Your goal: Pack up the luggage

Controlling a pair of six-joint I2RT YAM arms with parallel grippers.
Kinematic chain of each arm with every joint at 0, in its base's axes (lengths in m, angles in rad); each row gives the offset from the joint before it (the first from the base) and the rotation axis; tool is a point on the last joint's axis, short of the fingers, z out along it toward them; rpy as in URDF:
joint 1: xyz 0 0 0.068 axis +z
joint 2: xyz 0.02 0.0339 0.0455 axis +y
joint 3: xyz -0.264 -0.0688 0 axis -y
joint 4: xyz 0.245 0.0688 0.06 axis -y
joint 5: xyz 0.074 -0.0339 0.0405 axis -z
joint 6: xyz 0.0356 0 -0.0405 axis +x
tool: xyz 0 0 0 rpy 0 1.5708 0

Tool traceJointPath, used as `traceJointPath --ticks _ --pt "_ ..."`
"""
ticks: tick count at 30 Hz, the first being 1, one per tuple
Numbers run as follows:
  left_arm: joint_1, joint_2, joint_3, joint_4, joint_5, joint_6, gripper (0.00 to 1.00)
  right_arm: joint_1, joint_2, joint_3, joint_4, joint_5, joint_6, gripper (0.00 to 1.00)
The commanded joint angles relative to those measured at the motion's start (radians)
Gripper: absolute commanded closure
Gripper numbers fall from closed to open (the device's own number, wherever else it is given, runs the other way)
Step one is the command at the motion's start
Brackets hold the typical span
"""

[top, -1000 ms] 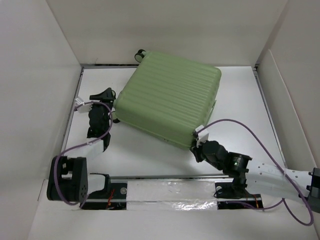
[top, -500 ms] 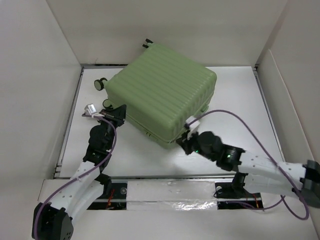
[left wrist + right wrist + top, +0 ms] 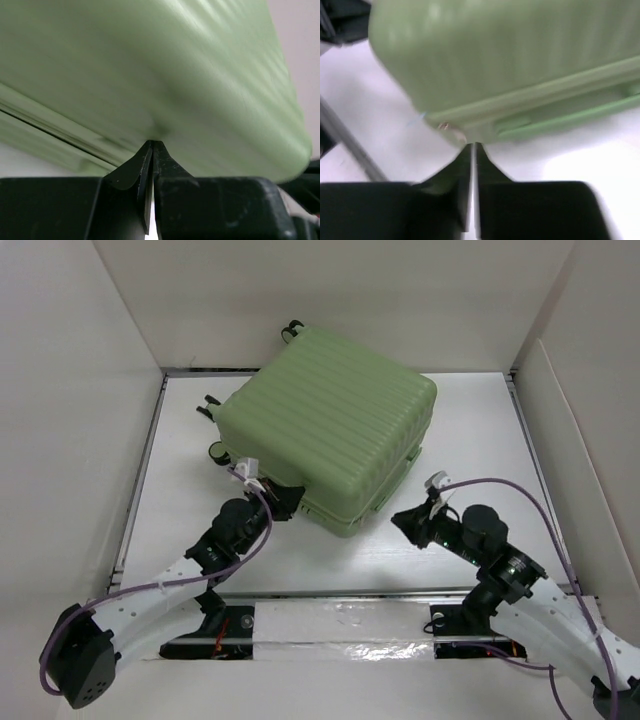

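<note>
Green luggage (image 3: pixel 330 425) lies shut on the tabletop (image 3: pixel 480 430), turned a bit since a second ago. It sits just in front of the left pincer (image 3: pixel 288 502), whose closed tips touch its shell. The right pincer (image 3: pixel 402 519), now opening, has backed off.

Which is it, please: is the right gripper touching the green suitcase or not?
Apart. The top view shows a strip of bare table between the right gripper and the suitcase at its near edge.
</note>
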Motion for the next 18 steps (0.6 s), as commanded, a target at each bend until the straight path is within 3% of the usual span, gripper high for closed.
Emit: traceJointPath --ticks 1,2,4,12,18 --pt "-0.084 0.017 0.008 0.0 -0.047 0.085 1.0 0.048 0.036 -0.032 0.001 -0.122 -0.018 0.76" --pt "-0.084 0.031 0.007 0.0 -0.042 0.093 1.0 0.057 0.058 -0.035 0.064 -0.145 -0.019 0.57" --pt "-0.094 0.042 -0.004 0.008 -0.019 0.098 1.0 0.068 0.115 -0.028 0.11 -0.16 -0.054 0.49" --pt "-0.094 0.107 -0.001 0.034 0.084 0.159 1.0 0.068 0.457 0.011 0.397 -0.222 -0.124 0.38" --pt "-0.094 0.143 -0.012 0.052 0.136 0.2 1.0 0.068 0.566 0.014 0.53 -0.228 -0.095 0.38"
